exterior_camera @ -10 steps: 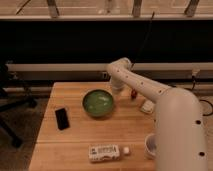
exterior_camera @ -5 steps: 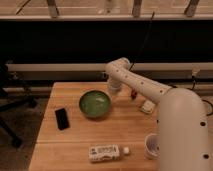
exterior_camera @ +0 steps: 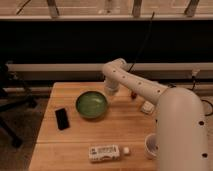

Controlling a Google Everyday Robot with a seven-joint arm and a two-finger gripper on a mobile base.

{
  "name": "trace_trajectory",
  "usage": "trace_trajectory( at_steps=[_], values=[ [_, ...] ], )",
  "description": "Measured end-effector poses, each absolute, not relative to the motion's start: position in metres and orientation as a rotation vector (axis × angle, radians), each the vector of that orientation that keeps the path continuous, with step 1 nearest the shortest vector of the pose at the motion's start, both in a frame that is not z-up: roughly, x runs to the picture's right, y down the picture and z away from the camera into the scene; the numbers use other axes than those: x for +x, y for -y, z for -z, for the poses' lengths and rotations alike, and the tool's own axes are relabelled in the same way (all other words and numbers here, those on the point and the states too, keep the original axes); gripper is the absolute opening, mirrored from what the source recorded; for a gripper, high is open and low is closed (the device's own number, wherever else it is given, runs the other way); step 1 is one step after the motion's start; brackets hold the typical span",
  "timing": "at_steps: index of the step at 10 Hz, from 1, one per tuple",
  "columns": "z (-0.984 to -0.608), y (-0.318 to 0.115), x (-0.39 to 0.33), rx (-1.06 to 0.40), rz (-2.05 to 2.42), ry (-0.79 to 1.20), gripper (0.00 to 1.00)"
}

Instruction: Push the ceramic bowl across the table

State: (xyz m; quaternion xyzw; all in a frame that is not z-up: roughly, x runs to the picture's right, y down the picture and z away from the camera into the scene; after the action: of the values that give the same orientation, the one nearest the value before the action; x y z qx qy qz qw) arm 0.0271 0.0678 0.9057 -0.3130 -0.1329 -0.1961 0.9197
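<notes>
The green ceramic bowl [exterior_camera: 92, 104] sits upright on the light-brown wooden table [exterior_camera: 125, 125], left of centre toward the far edge. My white arm reaches in from the right and bends down to the gripper [exterior_camera: 111, 90], which is low over the table at the bowl's far-right rim, touching it or very close to it.
A black phone [exterior_camera: 62, 118] lies left of the bowl. A white bottle [exterior_camera: 104, 152] lies on its side near the front edge. A white cup [exterior_camera: 151, 144] stands at the front right, by my arm. A small white object [exterior_camera: 147, 106] and a small red item [exterior_camera: 133, 94] lie at the right.
The gripper has moved left, and the bowl has slid a little to the left with it, closer to the phone.
</notes>
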Motion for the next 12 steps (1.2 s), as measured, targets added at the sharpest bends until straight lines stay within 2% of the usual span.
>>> trace_trajectory(
  at_steps=[12],
  values=[
    [-0.895,-0.069,-0.022,-0.608,0.506,0.375,0.0]
  ],
)
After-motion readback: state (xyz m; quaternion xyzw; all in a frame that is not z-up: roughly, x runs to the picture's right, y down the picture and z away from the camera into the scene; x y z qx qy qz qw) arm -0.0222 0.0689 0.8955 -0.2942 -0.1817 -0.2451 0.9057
